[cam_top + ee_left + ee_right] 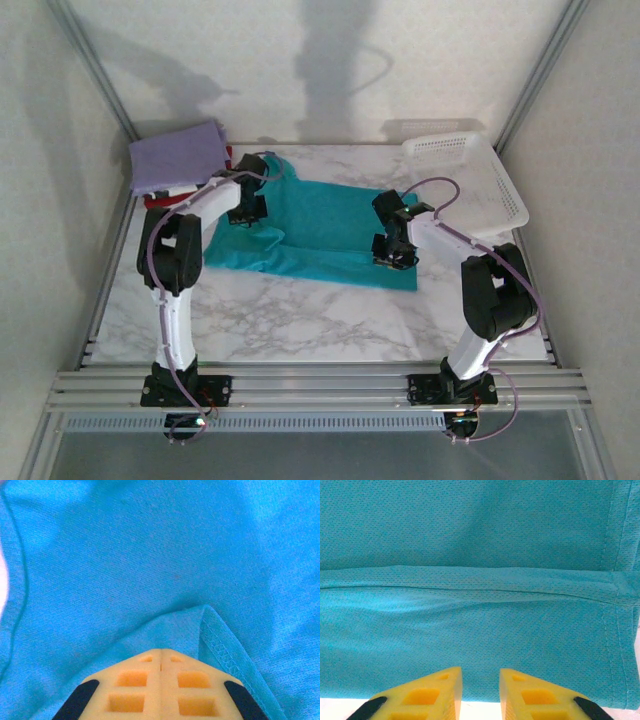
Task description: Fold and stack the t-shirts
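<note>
Shut above teal shirt point(150, 555), left tool point(160, 652); right tool point(480, 672) parted

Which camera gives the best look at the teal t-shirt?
The top external view: the whole teal t-shirt lies spread on the table. The left wrist view shows a hem fold beneath the shut left gripper; the right wrist view, a seam beyond the open right gripper.

Two robot arms rise from their bases at the near edge, elbows bent high, forearms reaching forward and wrists tipped downward. The left gripper point(247, 212) has its yellow fingers point(135, 680) pressed together, empty above the teal t-shirt point(150, 555). The right gripper point(392, 258) holds its yellow fingers point(430, 690) apart
</note>
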`<state>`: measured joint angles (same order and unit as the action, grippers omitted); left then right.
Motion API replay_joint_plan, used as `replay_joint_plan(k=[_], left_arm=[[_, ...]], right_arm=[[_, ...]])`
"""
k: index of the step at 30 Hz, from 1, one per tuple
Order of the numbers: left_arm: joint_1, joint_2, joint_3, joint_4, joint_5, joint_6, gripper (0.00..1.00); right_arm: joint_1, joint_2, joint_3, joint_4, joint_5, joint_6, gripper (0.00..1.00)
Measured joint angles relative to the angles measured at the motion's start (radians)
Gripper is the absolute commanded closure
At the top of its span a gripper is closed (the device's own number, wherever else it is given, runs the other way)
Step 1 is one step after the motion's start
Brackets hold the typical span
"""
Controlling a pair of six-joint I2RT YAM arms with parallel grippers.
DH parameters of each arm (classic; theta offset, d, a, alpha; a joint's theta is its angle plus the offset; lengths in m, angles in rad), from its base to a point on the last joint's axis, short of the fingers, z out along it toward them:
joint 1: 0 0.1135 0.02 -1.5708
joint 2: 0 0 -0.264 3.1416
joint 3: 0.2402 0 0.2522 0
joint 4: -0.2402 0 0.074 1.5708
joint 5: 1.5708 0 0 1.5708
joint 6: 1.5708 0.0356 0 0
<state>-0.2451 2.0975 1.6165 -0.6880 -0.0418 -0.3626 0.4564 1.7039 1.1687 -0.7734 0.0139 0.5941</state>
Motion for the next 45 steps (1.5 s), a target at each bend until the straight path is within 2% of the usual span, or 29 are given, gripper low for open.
replay_joint_plan(k=[5,8,10,27,33,40,45], left_arm=[[0.018,-0.014,0.0,0.021,0.028,-0.008,1.0],[0.02,-0.014,0.0,0.026,0.055,-0.009,0.85],[0.019,-0.014,0.0,0.026,0.069,-0.011,0.82],[-0.018,-0.007,-0.043,0.068,0.098,-0.026,0.74],[-0.021,0.011,-0.061,0.069,0.09,-0.026,0.77],[-0.021,0.017,-0.086,0.086,0.071,-0.026,0.93],[-0.022,0.016,-0.087,0.091,0.064,-0.027,0.99]], right_arm=[[0.0,0.0,0.0,0.0,0.0,0.0,0.73],[0.0,0.0,0.0,0.0,0.0,0.0,0.73],[0.0,0.0,0.0,0.0,0.0,0.0,0.73],[0.0,0.0,0.0,0.0,0.0,-0.004,0.73],[0.0,0.0,0.0,0.0,0.0,-0.004,0.73],[0.0,0.0,0.0,-0.001,0.0,-0.004,0.73],[0.0,0.0,0.0,-0.002,0.0,-0.007,0.74]])
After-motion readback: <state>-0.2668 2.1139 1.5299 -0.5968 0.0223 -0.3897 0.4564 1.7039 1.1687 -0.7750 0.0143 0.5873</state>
